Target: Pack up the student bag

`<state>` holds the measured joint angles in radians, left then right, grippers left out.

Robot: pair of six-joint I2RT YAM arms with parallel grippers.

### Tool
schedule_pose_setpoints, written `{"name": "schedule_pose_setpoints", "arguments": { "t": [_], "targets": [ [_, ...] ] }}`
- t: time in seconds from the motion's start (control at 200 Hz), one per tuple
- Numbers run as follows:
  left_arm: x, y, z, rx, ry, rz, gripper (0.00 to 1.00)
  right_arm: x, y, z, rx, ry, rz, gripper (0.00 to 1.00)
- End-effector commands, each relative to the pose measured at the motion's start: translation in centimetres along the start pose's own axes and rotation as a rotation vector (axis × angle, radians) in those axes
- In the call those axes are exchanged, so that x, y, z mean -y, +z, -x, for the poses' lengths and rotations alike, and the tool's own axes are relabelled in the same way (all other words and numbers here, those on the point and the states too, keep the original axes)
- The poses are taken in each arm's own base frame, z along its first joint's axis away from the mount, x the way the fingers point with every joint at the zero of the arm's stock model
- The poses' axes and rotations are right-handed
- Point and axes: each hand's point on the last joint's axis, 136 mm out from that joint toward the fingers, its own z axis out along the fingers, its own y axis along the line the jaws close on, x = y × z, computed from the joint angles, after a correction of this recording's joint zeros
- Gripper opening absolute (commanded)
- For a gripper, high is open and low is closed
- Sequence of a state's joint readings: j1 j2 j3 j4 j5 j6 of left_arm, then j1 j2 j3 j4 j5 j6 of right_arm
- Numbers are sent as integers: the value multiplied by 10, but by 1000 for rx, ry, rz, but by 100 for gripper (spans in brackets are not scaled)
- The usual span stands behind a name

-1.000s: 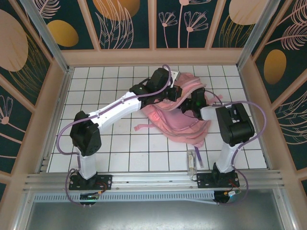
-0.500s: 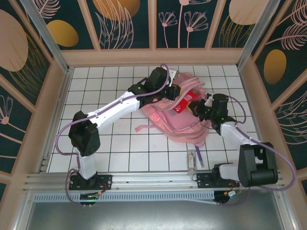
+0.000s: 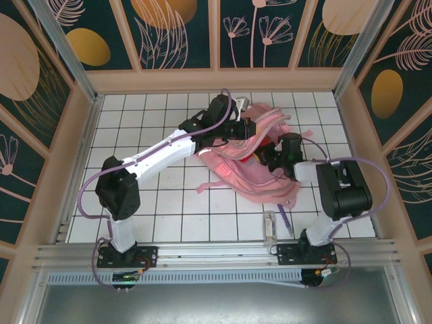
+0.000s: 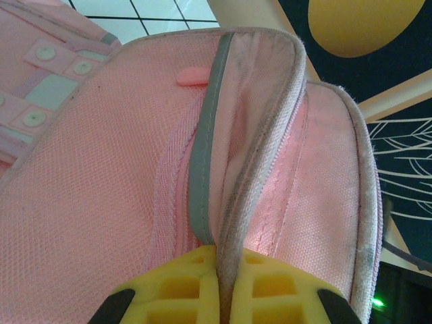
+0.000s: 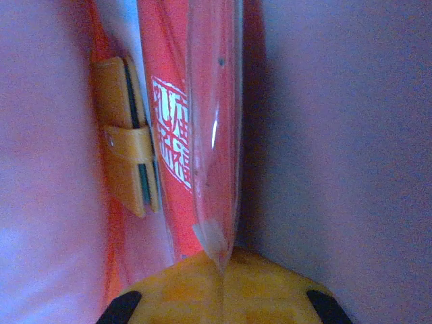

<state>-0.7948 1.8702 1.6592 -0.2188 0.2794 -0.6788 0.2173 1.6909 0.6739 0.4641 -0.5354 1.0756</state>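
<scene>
Right gripper [image 3: 268,156] has swung back into the mouth of the bag [image 3: 236,172], clamped on the clear wrap of a red pack [image 5: 162,54]. Left gripper [image 3: 248,129] pinches the zip rim up. The bag slumps on the far half of the table [image 3: 169,202]. Best to keep that rim raised until the pack is fully inside. White Chinese-style characters [image 5: 172,131] mark the pack but cannot be read.

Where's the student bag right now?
In the top view the student bag lies on the tiled table, right of centre toward the far wall, with the left gripper pinching its zipper edge.
</scene>
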Motion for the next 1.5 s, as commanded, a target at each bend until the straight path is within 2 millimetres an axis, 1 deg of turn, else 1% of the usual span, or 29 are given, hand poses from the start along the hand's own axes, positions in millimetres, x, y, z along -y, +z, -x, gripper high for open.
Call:
{"name": "schedule_pose_setpoints", "arguments": {
  "t": [0.0,0.06,0.115,0.125,0.14,0.195,0.24,0.295,0.335,0.365,0.43,0.455,0.515,0.545,0.596,0.626,0.706,0.746,0.816,0.906,1.011,1.051,1.076,1.126,1.196,1.281,1.341,1.421,1.496],
  "targets": [
    [53,-48,37,151,37,-144,0,-40,25,-1,-25,-41,115,0],
    [49,-52,35,161,42,-127,0,-54,39,-12,-77,-51,171,0],
    [41,-48,29,155,38,-115,0,-63,49,-20,-119,-43,214,0],
    [47,-56,31,168,43,-128,0,-65,50,-20,-125,-43,221,0],
    [49,-60,31,173,43,-134,0,-68,52,-22,-134,-43,229,0],
    [45,-61,28,174,43,-127,0,-71,57,-27,-158,-49,236,2],
    [41,-62,26,176,50,-115,0,-69,59,-27,-165,-54,220,10],
    [34,-65,24,187,57,-89,0,-62,60,-24,-160,-48,194,27],
    [29,-66,22,196,57,-74,0,-57,58,-23,-160,-38,181,37],
    [27,-67,21,204,58,-68,0,-52,56,-24,-162,-29,172,42],
    [21,-68,20,219,84,-53,0,-46,49,-23,-149,-25,144,48],
    [20,-68,19,220,108,-44,2,-44,44,-24,-139,-31,124,51],
    [13,-69,20,225,174,-4,23,-38,34,-22,-111,-51,66,56],
    [9,-72,22,230,194,19,29,-36,28,-21,-102,-58,38,58],
    [0,-76,26,234,213,44,32,-30,17,-20,-81,-62,-10,60],
    [-4,-80,31,240,216,52,35,-31,8,-19,-61,-70,-30,62],
    [-22,-91,45,265,203,83,39,-21,-14,-19,-17,-67,-130,65],
    [-25,-95,52,274,214,77,42,-14,-26,-18,11,-65,-179,68],
    [-27,-96,62,272,285,78,47,1,-50,-16,58,-44,-268,74],
    [-48,-94,80,290,341,184,48,19,-80,-11,93,-26,-331,76],
    [-71,-91,99,326,349,277,50,20,-114,-3,132,-50,-351,76],
    [-74,-91,106,344,356,283,50,16,-126,1,156,-64,-345,76],
    [-87,-79,105,328,355,300,50,13,-132,4,165,-75,-334,76],
    [-97,-68,108,322,375,321,50,7,-141,9,172,-90,-318,76],
    [-110,-42,102,267,418,313,50,3,-153,16,182,-113,-348,76],
    [-125,0,77,144,435,242,50,4,-166,24,211,-131,-415,75],
    [-141,21,60,92,418,232,50,7,-174,26,228,-128,-453,74],
    [-172,36,41,51,408,288,50,18,-184,28,244,-116,-500,68],
    [-199,42,24,14,417,365,51,30,-183,29,230,-125,-511,63]
  ]
}}
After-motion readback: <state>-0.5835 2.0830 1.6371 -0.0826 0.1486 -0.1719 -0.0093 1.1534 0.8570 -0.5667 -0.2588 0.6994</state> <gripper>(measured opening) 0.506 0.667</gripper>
